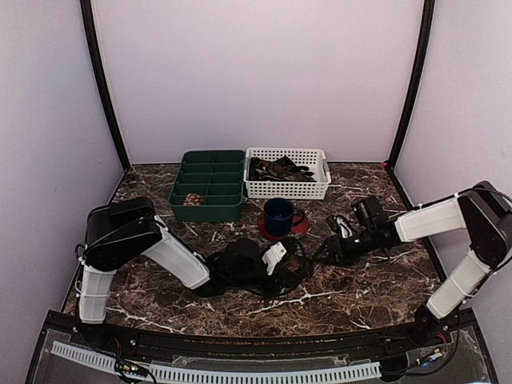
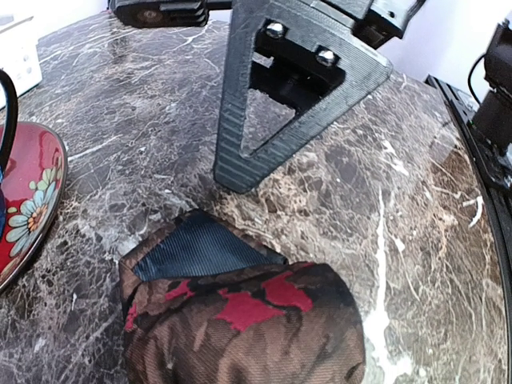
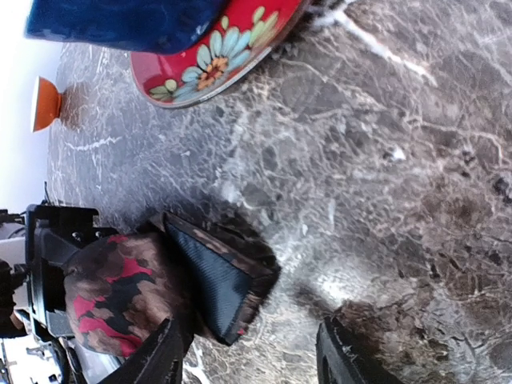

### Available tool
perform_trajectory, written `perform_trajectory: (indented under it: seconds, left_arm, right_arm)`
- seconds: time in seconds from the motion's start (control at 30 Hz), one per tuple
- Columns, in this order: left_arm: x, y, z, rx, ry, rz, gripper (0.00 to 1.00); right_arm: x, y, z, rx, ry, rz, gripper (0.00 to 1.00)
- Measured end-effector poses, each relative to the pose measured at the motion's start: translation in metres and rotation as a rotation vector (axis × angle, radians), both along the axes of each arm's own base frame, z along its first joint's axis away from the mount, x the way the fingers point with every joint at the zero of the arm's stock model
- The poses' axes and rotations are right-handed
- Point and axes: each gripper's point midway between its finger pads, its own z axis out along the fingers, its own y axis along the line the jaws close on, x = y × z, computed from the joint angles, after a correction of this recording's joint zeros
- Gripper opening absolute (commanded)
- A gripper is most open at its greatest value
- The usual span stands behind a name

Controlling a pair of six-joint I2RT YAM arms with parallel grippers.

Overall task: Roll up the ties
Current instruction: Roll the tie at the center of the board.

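Note:
A tie point(image 2: 240, 328), brown with red patches, is rolled into a fat coil on the marble table. Its pointed tip with navy lining point(image 2: 200, 250) lies flat, pointing at my right gripper. My left gripper point(image 1: 290, 260) holds the coil; in the right wrist view its black frame point(image 3: 48, 264) sits around the roll point(image 3: 120, 292). Its fingers are hidden in its own view. My right gripper point(image 3: 252, 360) is open just past the tip point(image 3: 216, 280), one finger point(image 3: 164, 360) beside it. More ties point(image 1: 276, 169) lie in the white basket point(image 1: 316, 190). A small rolled coil point(image 1: 192, 199) sits in the green tray point(image 1: 210, 210).
A blue mug point(image 1: 278, 216) on a red flowered saucer point(image 1: 300, 227) stands just behind both grippers; the saucer point(image 2: 24, 200) is behind the tie. An orange knob point(image 3: 46, 104) is at the table edge. Black cables loop around the left gripper.

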Motion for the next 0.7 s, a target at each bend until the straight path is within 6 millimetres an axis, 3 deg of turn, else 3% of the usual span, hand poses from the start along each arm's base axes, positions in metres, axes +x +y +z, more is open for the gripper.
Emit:
perform_trajectory:
  seconds: [0.37,0.53,0.7]
  left_arm:
    - [-0.003,0.004,-0.001,0.023,-0.02,-0.037,0.14]
    - [-0.002,0.004,-0.001,0.021,-0.019,-0.041,0.14]
    - [-0.002,0.005,-0.001,0.022,-0.023,-0.048,0.15]
  right_arm:
    - [0.005,0.029,-0.001,0.126,0.06,0.082,0.56]
    - [-0.013,0.044,0.0,0.215,0.118,0.13,0.54]
    - [-0.029,0.047,0.003,0.255,0.155,0.14,0.58]
